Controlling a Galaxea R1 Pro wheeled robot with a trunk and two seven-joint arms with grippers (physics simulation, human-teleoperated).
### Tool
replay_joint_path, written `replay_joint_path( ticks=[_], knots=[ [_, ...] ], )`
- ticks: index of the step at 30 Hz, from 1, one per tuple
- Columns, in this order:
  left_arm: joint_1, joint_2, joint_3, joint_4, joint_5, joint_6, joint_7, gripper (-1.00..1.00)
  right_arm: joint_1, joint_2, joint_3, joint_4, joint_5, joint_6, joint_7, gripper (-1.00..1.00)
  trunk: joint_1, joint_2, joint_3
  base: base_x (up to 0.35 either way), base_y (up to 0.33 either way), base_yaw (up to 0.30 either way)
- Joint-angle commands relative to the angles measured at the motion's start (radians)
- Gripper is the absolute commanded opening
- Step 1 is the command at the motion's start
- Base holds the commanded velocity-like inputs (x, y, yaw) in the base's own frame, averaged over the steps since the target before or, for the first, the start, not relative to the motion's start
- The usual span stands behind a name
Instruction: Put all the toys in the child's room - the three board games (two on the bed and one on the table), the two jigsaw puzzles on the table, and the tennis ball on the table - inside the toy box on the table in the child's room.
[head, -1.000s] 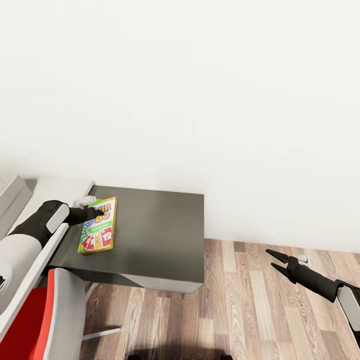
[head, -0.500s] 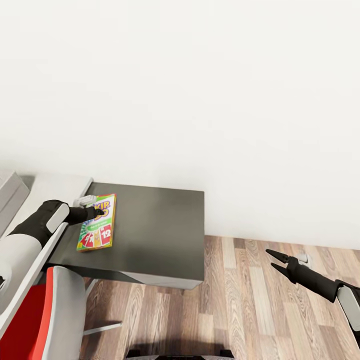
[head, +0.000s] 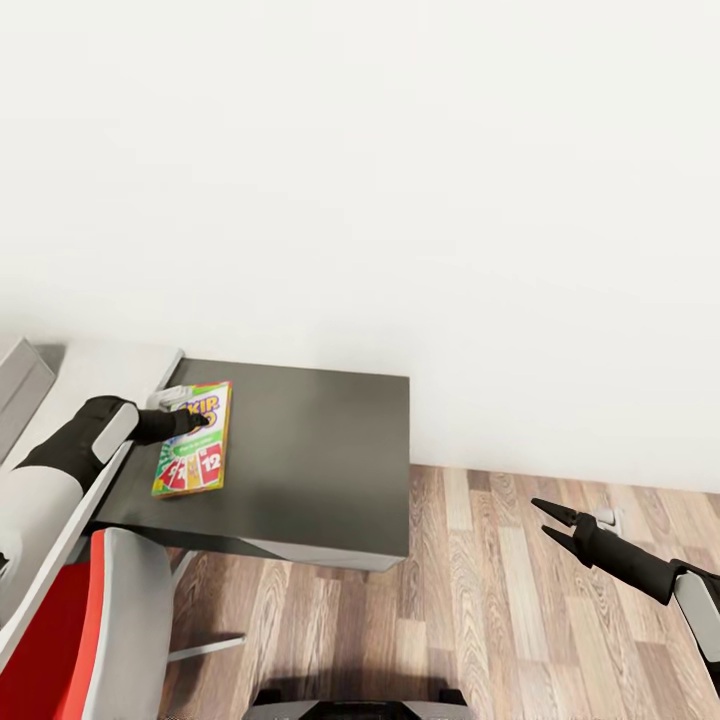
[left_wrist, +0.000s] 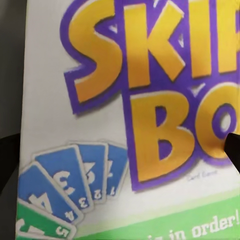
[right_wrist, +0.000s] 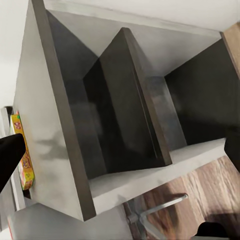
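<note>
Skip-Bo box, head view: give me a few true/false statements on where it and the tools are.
1. The Skip-Bo box lies flat on the dark table. True.
2. It sits near the table's right edge. False: near the left edge.
3. The left tool is over the box. True.
4. The right tool holds a tennis ball. False: it is open, holding nothing, over the wood floor.

My head camera looks down on the dark tabletop (head: 310, 450); my left wrist camera sits very close over the board game (head: 193, 440), and my right wrist camera views that desk from its side.
</note>
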Motion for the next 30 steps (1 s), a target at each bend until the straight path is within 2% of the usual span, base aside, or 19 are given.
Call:
replay_joint_path(
  ticks=[1, 8, 30],
  knots=[
    [0.001, -0.001, -0.004, 0.026, -0.005, 0.001, -0.008, 1.00, -0.001, 0.000, -0.001, 0.000, 0.000, 0.005, 0.003, 1.00, 0.001, -0.001, -0.003, 0.000, 0.000, 0.000],
    [0.001, -0.001, -0.006, 0.026, -0.005, 0.000, -0.008, 1.00, 0.000, 0.000, -0.002, 0.000, 0.000, 0.003, 0.003, 1.00, 0.001, -0.001, -0.005, 0.000, -0.024, 0.000],
    [0.001, -0.006, -0.007, 0.024, -0.006, 0.000, -0.007, 1.00, 0.000, 0.000, -0.002, 0.000, -0.001, 0.003, 0.004, 1.00, 0.001, -0.001, -0.005, 0.000, -0.229, 0.000]
  ],
)
